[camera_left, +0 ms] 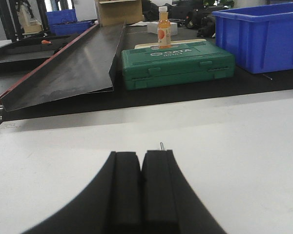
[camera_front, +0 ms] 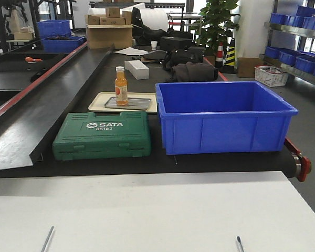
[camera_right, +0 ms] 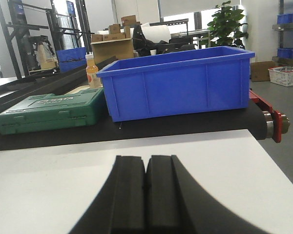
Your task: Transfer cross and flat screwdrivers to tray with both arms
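Two thin steel shafts of the screwdrivers poke into the bottom of the front view, one at the left (camera_front: 47, 239) and one at the right (camera_front: 240, 243); their handles are cut off below the frame. Both lie on the white table (camera_front: 157, 210). My left gripper (camera_left: 140, 153) is shut low over the table, with a tiny steel tip (camera_left: 161, 145) showing just past its right finger. My right gripper (camera_right: 146, 158) is shut too, with nothing seen between its fingers. The tray is beyond the table. Neither gripper shows in the front view.
Beyond the table runs a black belt carrying a green SATA case (camera_front: 102, 135) and a big blue bin (camera_front: 226, 115). Behind them an orange bottle (camera_front: 121, 85) stands on a small shiny steel tray (camera_front: 134, 103) inside a beige tray (camera_front: 97, 102). A dark slanted sheet (camera_front: 47, 94) lies left.
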{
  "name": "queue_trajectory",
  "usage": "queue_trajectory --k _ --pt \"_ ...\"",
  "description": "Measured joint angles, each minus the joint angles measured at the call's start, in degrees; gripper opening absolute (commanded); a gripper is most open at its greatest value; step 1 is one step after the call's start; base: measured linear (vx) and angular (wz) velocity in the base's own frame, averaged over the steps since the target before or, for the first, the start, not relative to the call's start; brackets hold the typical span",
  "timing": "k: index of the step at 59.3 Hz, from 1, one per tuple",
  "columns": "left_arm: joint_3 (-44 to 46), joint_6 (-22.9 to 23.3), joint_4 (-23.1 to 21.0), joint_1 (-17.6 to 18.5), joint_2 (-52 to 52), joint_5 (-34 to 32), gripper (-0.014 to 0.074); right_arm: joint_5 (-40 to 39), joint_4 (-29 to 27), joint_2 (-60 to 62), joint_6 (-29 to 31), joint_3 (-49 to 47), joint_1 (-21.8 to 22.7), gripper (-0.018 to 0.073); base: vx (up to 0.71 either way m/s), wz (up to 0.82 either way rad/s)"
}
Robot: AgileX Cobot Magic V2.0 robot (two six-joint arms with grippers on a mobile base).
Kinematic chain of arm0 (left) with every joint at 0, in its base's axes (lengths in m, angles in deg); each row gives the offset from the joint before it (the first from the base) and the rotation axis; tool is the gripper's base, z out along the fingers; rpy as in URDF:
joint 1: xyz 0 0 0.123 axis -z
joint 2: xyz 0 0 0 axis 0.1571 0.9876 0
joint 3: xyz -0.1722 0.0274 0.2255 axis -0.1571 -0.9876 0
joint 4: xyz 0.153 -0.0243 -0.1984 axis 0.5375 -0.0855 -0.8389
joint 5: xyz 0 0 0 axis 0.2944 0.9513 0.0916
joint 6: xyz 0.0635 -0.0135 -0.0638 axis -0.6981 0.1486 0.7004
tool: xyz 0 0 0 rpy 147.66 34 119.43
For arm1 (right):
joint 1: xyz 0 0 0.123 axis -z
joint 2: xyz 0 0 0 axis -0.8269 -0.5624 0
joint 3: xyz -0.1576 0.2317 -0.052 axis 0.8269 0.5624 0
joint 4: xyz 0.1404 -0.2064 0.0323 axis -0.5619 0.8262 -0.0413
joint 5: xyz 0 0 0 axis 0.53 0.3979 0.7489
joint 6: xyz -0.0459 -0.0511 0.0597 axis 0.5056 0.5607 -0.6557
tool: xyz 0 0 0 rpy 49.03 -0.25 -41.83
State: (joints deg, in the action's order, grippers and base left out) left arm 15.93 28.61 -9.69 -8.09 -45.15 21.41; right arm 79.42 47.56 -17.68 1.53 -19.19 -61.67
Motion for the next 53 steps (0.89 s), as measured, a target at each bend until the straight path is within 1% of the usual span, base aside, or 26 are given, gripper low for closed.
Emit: queue_trajectory --k 43,48,53 --pt "0.0 0.0 0.0 0.0 0.0 -0.2 0.0000 -0.7 0.0 0.0 0.0 0.0 0.0 -0.0008 0.00 0.00" --pt "0.0 0.0 0.0 0.0 0.0 -2.6 0.0000 -2.1 0.0 0.0 0.0 0.0 0.0 -0.0008 0.00 0.00" --pt "0.0 0.4 0.0 0.0 0.0 -8.7 0.0000 -6.3 0.0 0.0 0.0 0.0 0.0 -0.0008 0.00 0.00"
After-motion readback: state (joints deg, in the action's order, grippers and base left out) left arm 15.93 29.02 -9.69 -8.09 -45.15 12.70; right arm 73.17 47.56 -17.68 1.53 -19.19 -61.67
